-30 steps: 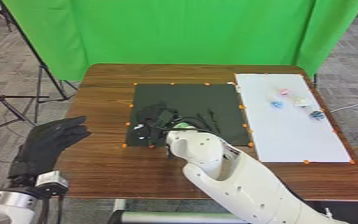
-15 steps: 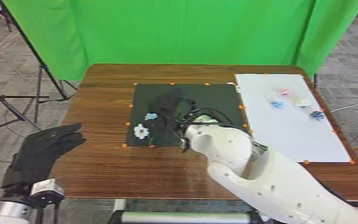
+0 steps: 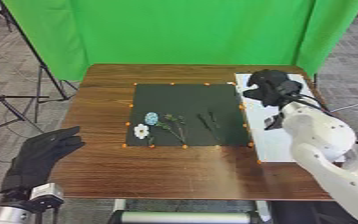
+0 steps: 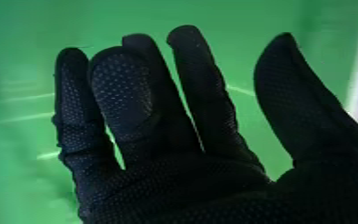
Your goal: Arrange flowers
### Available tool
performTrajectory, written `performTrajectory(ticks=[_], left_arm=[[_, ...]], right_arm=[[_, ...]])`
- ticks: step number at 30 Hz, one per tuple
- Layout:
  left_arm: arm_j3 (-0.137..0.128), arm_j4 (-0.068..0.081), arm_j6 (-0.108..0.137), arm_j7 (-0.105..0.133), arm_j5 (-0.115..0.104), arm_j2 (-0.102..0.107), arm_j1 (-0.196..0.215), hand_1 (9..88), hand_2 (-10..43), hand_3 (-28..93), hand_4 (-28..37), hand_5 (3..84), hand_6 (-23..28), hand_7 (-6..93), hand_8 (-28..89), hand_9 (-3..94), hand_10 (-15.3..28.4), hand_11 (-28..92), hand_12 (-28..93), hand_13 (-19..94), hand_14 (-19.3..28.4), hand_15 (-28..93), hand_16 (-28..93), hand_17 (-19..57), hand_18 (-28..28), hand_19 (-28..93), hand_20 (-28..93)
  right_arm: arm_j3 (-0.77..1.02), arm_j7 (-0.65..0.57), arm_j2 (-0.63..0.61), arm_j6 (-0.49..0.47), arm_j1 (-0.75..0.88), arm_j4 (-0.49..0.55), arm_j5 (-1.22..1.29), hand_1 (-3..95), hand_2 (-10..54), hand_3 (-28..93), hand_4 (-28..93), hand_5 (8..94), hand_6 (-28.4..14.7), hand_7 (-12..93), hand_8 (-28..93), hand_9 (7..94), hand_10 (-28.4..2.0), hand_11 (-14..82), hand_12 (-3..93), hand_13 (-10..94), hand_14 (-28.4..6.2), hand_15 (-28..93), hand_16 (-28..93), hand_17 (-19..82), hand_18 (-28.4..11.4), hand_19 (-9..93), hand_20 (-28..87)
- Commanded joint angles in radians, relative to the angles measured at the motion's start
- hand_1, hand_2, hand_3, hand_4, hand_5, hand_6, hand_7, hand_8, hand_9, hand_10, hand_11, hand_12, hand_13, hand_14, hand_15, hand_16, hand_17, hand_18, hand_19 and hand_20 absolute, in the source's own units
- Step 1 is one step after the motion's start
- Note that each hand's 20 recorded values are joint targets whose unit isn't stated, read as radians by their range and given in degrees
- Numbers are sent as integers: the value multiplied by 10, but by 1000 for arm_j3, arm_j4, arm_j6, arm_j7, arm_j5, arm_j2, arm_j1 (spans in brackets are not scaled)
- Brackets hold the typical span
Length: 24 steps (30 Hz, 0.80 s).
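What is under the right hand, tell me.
In the head view, the white sheet lies beneath the right hand, its surface visible around it. Anything lying directly under the hand is covered, so I can't tell.

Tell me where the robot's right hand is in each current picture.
Head view: right hand over the far part of the white sheet, on the right.
Right wrist view: same hand, close up, fingers apart from the thumb.
Shared landmark: green curtain.
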<state>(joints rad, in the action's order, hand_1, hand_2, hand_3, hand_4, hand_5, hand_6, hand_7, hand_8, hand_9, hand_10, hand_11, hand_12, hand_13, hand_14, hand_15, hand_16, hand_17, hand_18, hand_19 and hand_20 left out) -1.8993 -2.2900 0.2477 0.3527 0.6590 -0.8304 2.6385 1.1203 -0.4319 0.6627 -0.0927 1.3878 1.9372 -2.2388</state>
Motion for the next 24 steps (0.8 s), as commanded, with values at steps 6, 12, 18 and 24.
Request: performTrajectory(ticks=[6, 12, 18, 24], left_arm=[[34, -9, 10, -7, -1, 1, -16, 302, 32, 791, -158, 534, 162, 149, -91, 442, 228, 434, 108, 298, 273, 637, -137, -93, 208, 593, 142], [48, -6, 7, -8, -1, 0, -26, 303, 32, 790, -159, 535, 162, 149, -91, 441, 228, 434, 108, 299, 274, 637, -137, -93, 208, 593, 143], [54, -2, 0, -13, 2, -5, -39, 302, 31, 792, -158, 535, 162, 149, -91, 442, 228, 434, 108, 298, 274, 637, -137, -93, 208, 594, 143], [57, 0, -1, -13, 0, -8, -45, 303, 31, 790, -160, 534, 161, 149, -91, 442, 227, 435, 108, 298, 273, 638, -137, -94, 208, 593, 143]], right_arm=[[221, -127, -51, -44, 156, -134, 2, 270, 19, 850, -253, 568, -60, 171, -121, 580, -159, 187, 154, 636, -116, 789, 165, 281, -205, 842, 71], [247, -160, -12, -103, 166, -183, -9, 279, 4, 854, -259, 552, -63, 174, -122, 561, -161, 180, 150, 636, -114, 790, 167, 285, -201, 846, 65], [244, -209, 14, -156, 136, -237, -9, 276, -6, 856, -265, 535, -63, 171, -124, 535, -168, 165, 146, 638, -113, 793, 167, 288, -201, 852, 58], [248, -227, 21, -168, 139, -258, -12, 275, -8, 856, -269, 531, -64, 170, -122, 524, -170, 155, 145, 639, -111, 798, 166, 289, -201, 858, 49]])
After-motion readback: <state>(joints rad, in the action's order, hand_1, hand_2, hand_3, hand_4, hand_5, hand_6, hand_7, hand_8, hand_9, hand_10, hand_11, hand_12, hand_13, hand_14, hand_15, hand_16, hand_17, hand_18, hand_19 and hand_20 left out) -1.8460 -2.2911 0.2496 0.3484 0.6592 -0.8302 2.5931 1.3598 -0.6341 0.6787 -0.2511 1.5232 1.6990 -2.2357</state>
